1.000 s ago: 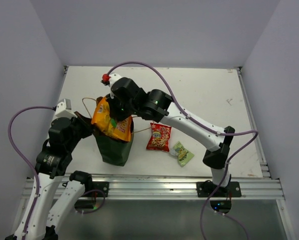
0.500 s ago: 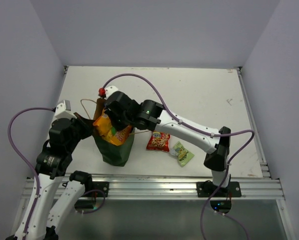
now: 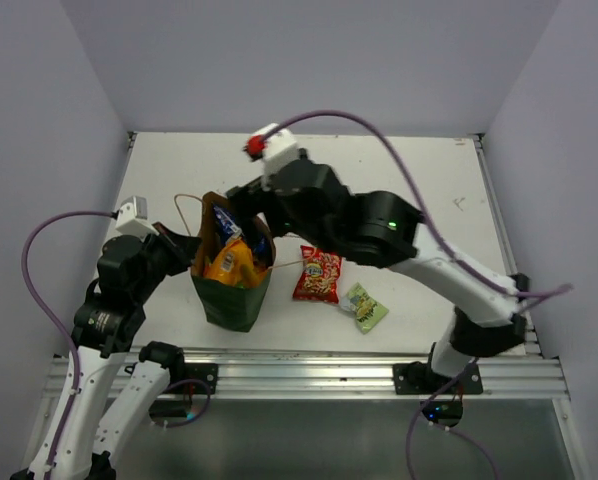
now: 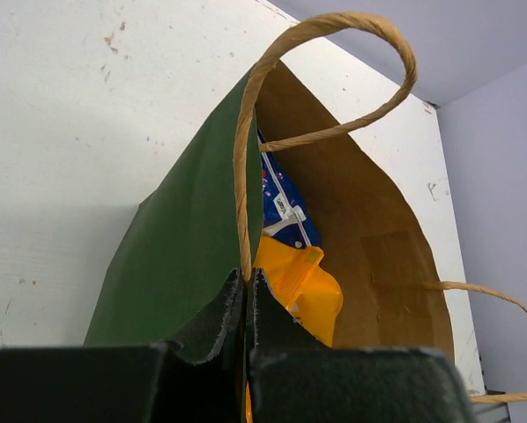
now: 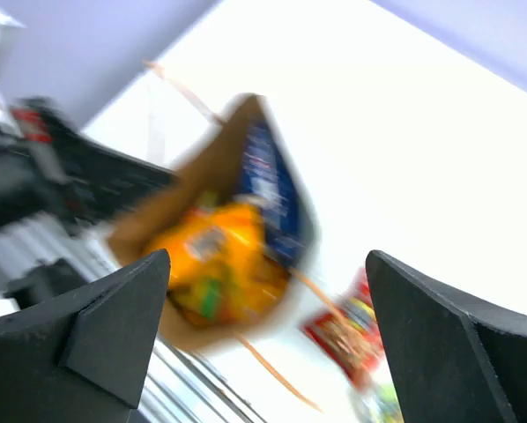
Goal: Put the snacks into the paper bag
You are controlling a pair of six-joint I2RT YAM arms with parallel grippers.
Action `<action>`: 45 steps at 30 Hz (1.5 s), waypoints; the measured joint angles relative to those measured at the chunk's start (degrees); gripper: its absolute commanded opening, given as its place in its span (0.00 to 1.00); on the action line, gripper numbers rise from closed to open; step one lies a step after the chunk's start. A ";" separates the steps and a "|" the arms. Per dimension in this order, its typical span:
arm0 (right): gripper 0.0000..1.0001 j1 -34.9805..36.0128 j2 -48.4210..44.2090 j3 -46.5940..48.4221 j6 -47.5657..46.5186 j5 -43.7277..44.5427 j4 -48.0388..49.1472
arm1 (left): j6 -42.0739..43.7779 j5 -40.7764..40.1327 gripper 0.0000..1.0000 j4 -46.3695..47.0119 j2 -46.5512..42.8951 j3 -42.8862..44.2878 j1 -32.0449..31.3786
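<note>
Top external view: the paper bag [image 3: 229, 300] stands upright on the table [image 3: 409, 190], at about 8 o'clock from the table's centre, mouth open upward. Two packets are inside it. The blue packet [image 3: 226, 226] leans against the far wall, at 12 o'clock within the mouth. The orange packet [image 3: 229, 265] lies in front of it, toward 6 o'clock, its top below the rim. Two packets lie flat on the table outside the bag. The red packet [image 3: 318, 275] is at the bag's 3 o'clock, just beside it. The light-green packet [image 3: 365, 307] is at the red packet's 4 o'clock, near it but apart.

Left wrist view: the left gripper [image 4: 246, 291] is clenched on the bag's near rim at the foot of a tan handle [image 4: 334, 26], at 9 o'clock on the bag as seen from above. The brown lining, the blue packet and the orange packet show past the fingers.

Right wrist view (blurred): the right gripper [image 5: 265, 264] hangs above the bag mouth, jaws spread wide with nothing between them. The bag's contents and the red packet appear below.
</note>
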 measured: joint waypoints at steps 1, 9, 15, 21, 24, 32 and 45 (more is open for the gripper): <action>0.98 -0.61 -5.49 -5.49 0.00 2.27 1.44 | 0.00 0.09 0.00 0.04 0.00 0.00 0.00; 0.98 -16.31 -35.87 -53.20 9.18 7.37 7.26 | 0.11 1.14 0.00 0.13 0.39 0.00 0.00; 0.98 -19.78 -26.23 -69.33 12.44 1.14 13.90 | 0.48 1.95 0.00 0.33 1.01 0.02 0.00; 0.98 -21.99 -18.38 -72.91 13.66 -5.09 23.52 | 1.14 2.27 0.00 0.35 1.20 0.22 0.00; 0.97 -23.06 -13.68 -73.13 14.25 -9.01 28.70 | 1.29 2.27 0.00 0.28 1.20 0.24 0.00; 0.51 -23.41 -3.69 -73.77 15.85 -15.82 35.41 | 1.53 1.88 0.00 0.09 1.20 0.42 0.00; 0.00 -23.10 -15.93 -55.19 10.73 -5.88 10.99 | 1.51 1.88 0.00 0.22 1.27 0.46 0.00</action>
